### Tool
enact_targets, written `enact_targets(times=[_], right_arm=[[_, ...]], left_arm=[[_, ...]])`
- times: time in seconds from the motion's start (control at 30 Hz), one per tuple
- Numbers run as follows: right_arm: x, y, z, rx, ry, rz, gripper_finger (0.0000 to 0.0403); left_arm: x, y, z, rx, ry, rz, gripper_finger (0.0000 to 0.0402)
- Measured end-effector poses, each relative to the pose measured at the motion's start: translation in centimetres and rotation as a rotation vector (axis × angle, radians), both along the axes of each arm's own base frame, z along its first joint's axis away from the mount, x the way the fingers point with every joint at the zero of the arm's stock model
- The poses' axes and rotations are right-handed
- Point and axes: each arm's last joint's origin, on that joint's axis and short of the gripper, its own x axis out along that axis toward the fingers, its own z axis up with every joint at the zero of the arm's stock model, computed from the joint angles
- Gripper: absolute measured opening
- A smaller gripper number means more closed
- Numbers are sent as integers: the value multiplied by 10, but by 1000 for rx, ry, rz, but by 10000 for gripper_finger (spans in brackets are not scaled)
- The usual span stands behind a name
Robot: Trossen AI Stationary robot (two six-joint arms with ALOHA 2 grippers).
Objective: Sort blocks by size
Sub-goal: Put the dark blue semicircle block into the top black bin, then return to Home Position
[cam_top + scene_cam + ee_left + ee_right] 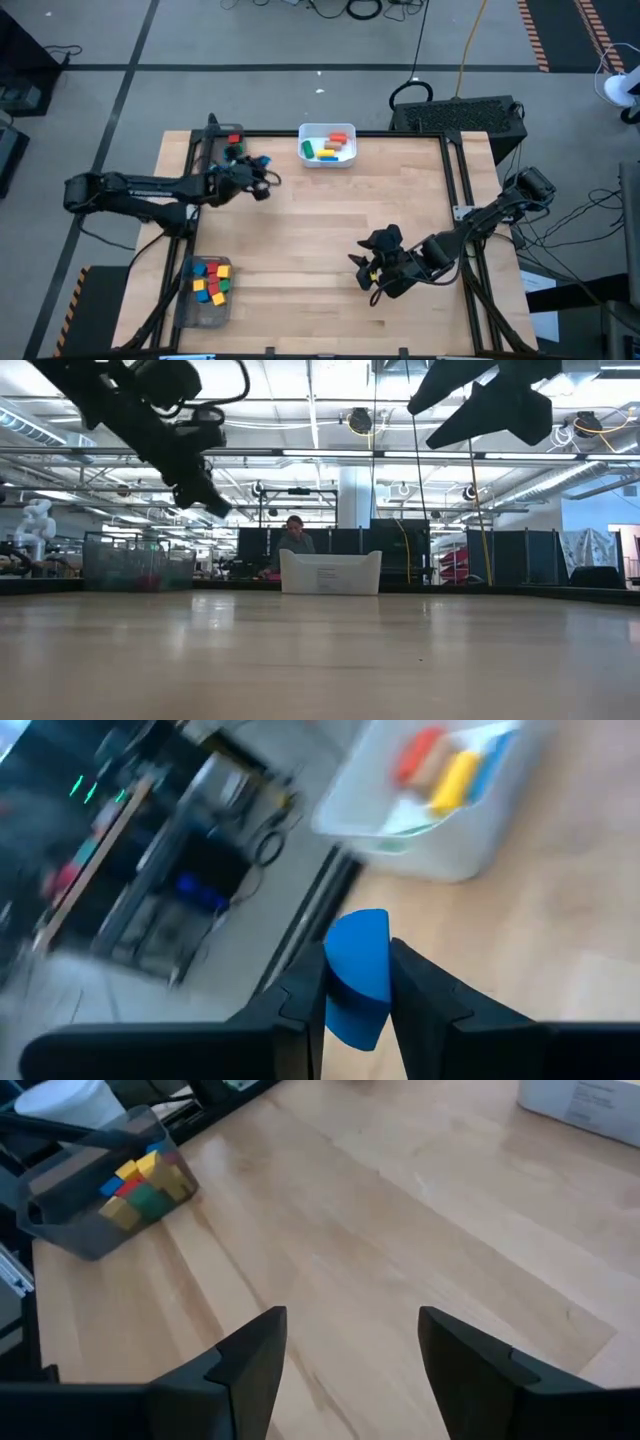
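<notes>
Left pincer (357, 995) is clamped on a blue block (357, 978), airborne near the white bin (327, 152). Release early and you'll drop it on the bench (330, 250). Right pincer (350, 1370) gapes empty above the bench.

A blue cylinder block (357, 978) is held off the table at far left. Long red, yellow, green and blue blocks (331, 146) lie at far centre (jumbled together); small mixed-colour cubes (210, 280) sit near left.
</notes>
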Motion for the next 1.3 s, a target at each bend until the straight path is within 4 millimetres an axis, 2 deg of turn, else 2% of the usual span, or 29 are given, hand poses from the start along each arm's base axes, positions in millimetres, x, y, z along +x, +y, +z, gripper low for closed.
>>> enact_targets(times=[0.33,0.57,0.7,0.83,1.03,1.3], right_arm=[[0,-1,0,-8,-13,-18,212],[0,-1,0,-8,-16,-24,212],[0,-1,0,-8,-14,-26,212],[0,-1,0,-7,-14,-25,212],[0,-1,0,0,-12,-23,212],[-5,-5,-3,-107,33,-51,212]], left_arm=[[-43,36,-5,-99,-62,359,86],[-64,55,-12,-162,-69,559,86],[-73,61,-16,-225,-64,603,87],[-76,65,-19,-315,-87,561,138],[-79,68,-19,-325,-92,580,219],[-80,69,-19,-312,-65,564,236]])
